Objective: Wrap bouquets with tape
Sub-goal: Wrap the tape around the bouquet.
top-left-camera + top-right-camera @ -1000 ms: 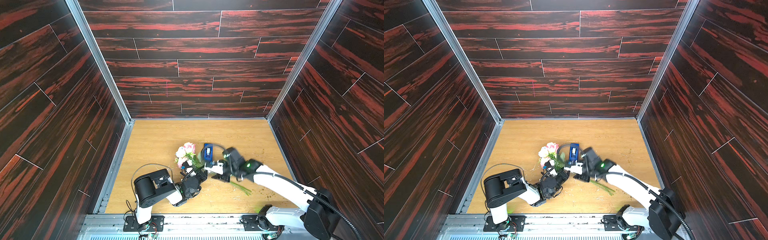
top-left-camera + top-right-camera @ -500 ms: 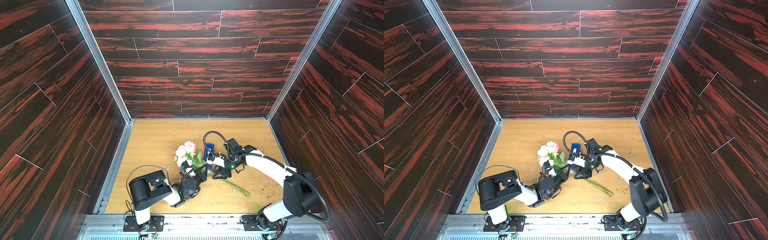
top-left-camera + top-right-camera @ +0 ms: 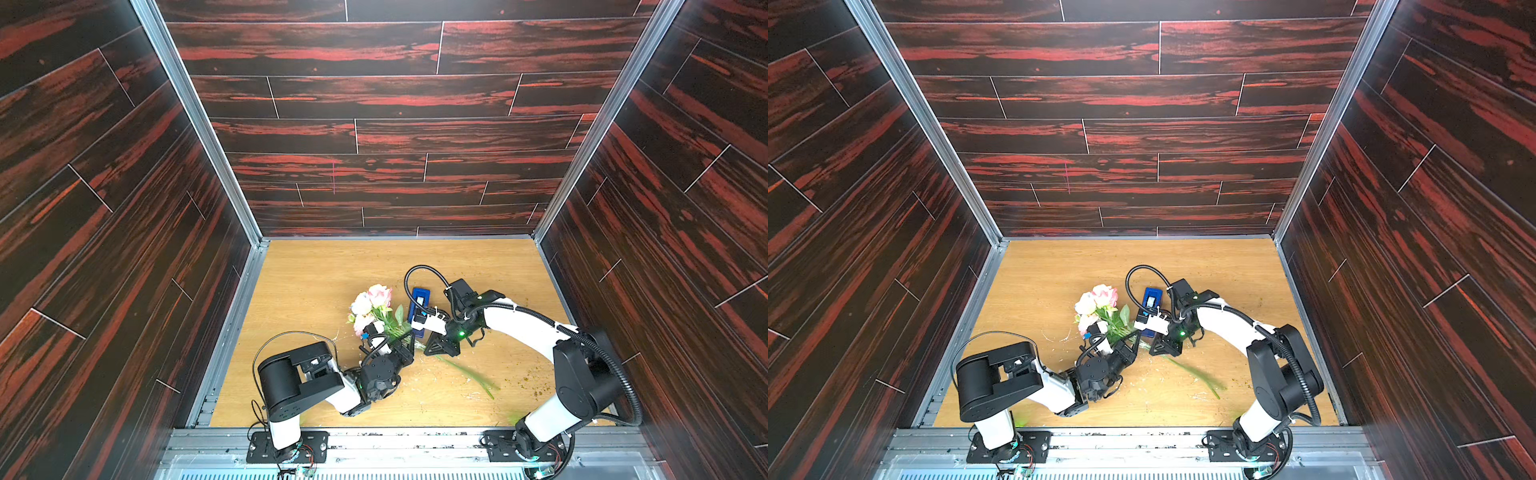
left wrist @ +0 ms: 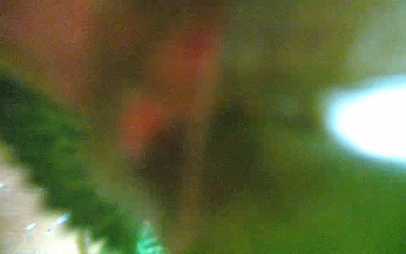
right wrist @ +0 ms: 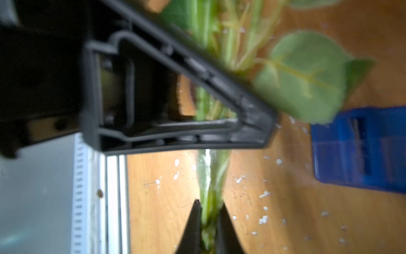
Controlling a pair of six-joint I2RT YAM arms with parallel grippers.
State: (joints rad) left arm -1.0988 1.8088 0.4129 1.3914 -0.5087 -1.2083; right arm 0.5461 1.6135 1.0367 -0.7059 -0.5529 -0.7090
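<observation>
Small bunch of pink and white roses with thin green stems found mid-way across the light wooden tabletop, just beside the blue rectangular tape dispenser, stems clamped in both the closed left gripper and the closed right gripper.

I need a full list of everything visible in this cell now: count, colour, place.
bouquet: one, pink and white roses, green stems, table middle, in both hands
tape dispenser: one, blue, on the table beside the bouquet
scraps: many, whitish, scattered on the table
table: one, light wood, cell floor
walls: three, dark red-black, around the table
rail: one, grey metal, front edge
arms: two, white and black, based at the rail
left hand: one, black, shut on stems near leaves
right hand: one, black, shut on stems farther from flowers
</observation>
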